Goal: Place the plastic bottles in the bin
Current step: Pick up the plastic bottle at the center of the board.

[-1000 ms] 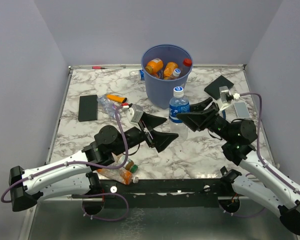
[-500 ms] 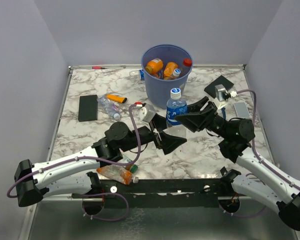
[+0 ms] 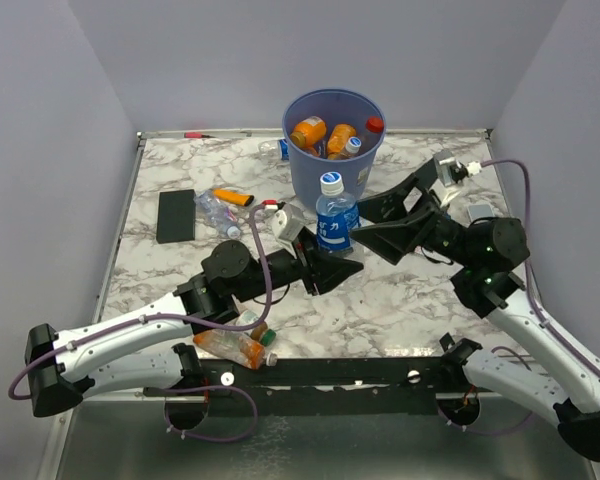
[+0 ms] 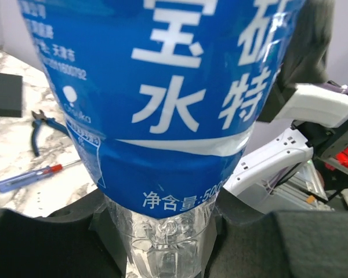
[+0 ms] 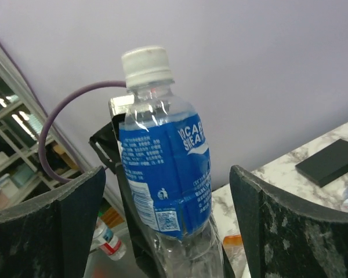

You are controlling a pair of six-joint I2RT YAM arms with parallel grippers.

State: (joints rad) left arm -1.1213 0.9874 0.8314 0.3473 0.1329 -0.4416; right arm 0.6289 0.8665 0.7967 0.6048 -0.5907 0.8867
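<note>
While left pincer [image 3: 329, 264] clamps blue-label bottle [image 3: 335, 224], right pincer [image 3: 366, 224] gapes alongside.

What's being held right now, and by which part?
The left gripper holds the upright blue-labelled bottle by its clear lower body, below the label. The right gripper is open and holds nothing.

I see the blue-labelled bottle [image 3: 336, 222] as clear, glossy plastic; the bin [image 3: 320, 180] is smooth blue plastic, the counter [image 3: 400, 300] polished marble-look, my jaws matt black, scuffed.
</note>
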